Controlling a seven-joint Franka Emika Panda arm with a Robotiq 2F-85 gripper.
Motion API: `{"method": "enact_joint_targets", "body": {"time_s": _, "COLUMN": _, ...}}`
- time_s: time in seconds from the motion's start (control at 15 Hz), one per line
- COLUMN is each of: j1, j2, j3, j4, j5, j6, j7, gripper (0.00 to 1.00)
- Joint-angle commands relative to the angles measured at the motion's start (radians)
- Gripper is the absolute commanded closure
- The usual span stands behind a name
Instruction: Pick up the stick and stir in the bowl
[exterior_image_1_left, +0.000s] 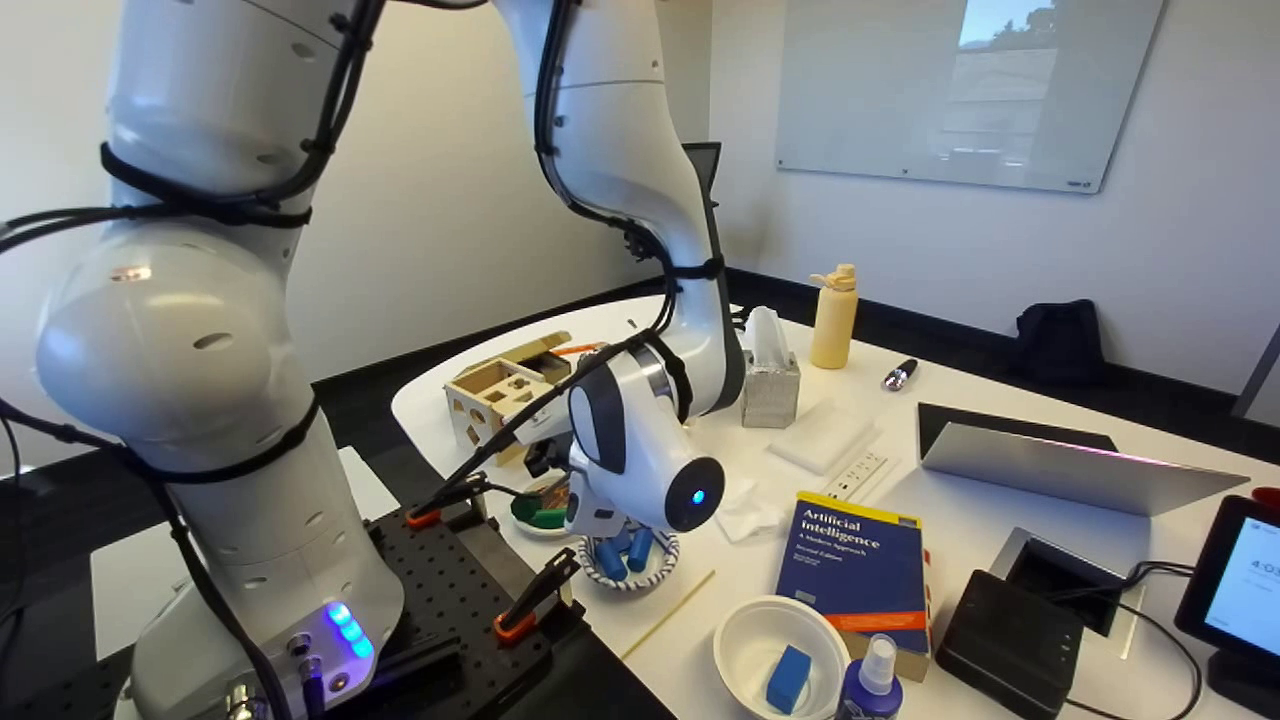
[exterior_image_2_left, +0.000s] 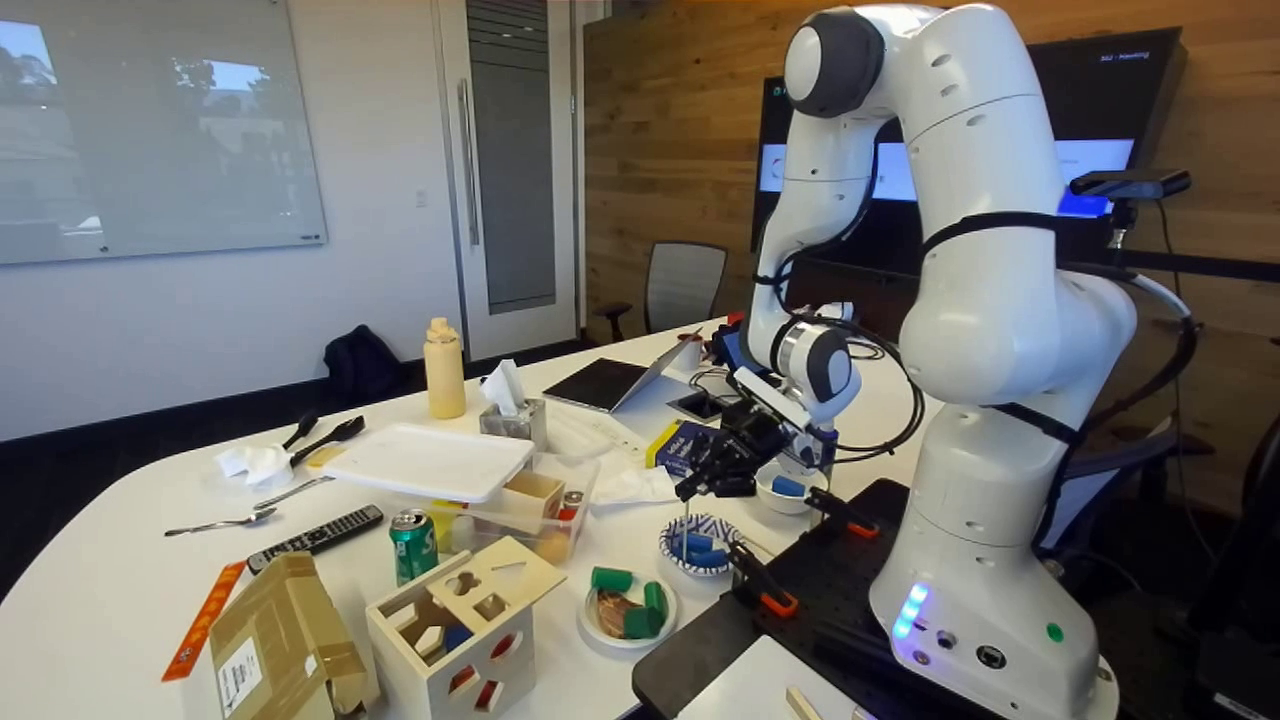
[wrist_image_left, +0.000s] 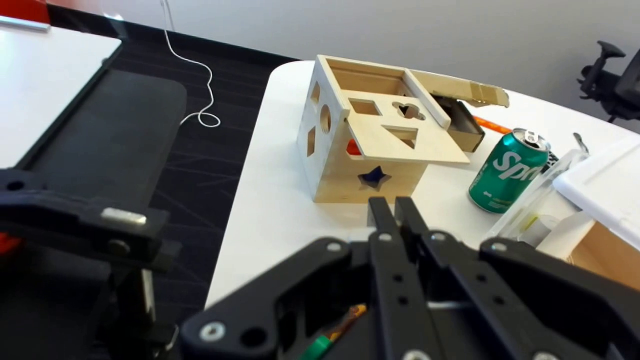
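The stick (exterior_image_2_left: 686, 525) is hanging below the jaws in an exterior view, its long axis running nearly upright and its lower end appearing to reach into the blue-patterned bowl (exterior_image_2_left: 722, 530). The coming move is turning on this alignment: jaws above, bowl beneath, stick joining the two. From where I am standing, the stick is showing off-centre in the bowl; the view is leaving open whether its end is touching the blue pieces (exterior_image_1_left: 608, 560). The jaws are standing together with the stick clamped between them, only a narrow gap showing in the wrist view. A single robot arm (exterior_image_2_left: 985, 180) is serving the station.

I am judging the pickup to be complete and stirring to be the step in hand. Small circles inside the rim are calling for an upright axis; the thin stick is risking a twist in the jaws should the blue pieces resist.

Count on the tabletop (exterior_image_2_left: 110, 600):
- Sticks: two are showing; the second stick (exterior_image_1_left: 668, 614) is lying flat between the bowls.
- Bowls: two; the white bowl (exterior_image_1_left: 745, 650) is holding one blue block (exterior_image_1_left: 789, 680).
- Blue pieces: at least three are lying in the blue-patterned bowl.
- Plate (exterior_image_2_left: 607, 638): one is carrying three green pieces (exterior_image_2_left: 611, 578) and one brown piece (exterior_image_2_left: 612, 608).
- Wooden box (wrist_image_left: 335, 177): one; green can (wrist_image_left: 511, 170): one.
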Motion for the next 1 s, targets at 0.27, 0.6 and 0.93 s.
{"method": "enact_joint_targets", "body": {"time_s": 0.27, "j1": 0.041, "j2": -0.070, "j3": -0.017, "j4": -0.038, "j5": 0.002, "j6": 0.106, "j7": 0.020, "gripper": 0.98}}
{"method": "enact_joint_targets", "body": {"time_s": 0.6, "j1": 0.056, "j2": -0.093, "j3": 0.000, "j4": -0.037, "j5": 0.000, "j6": 0.180, "j7": -0.015, "gripper": 0.98}}
{"method": "enact_joint_targets", "body": {"time_s": 0.93, "j1": 0.049, "j2": -0.079, "j3": 0.020, "j4": -0.024, "j5": -0.016, "j6": 0.132, "j7": -0.035, "gripper": 0.98}}
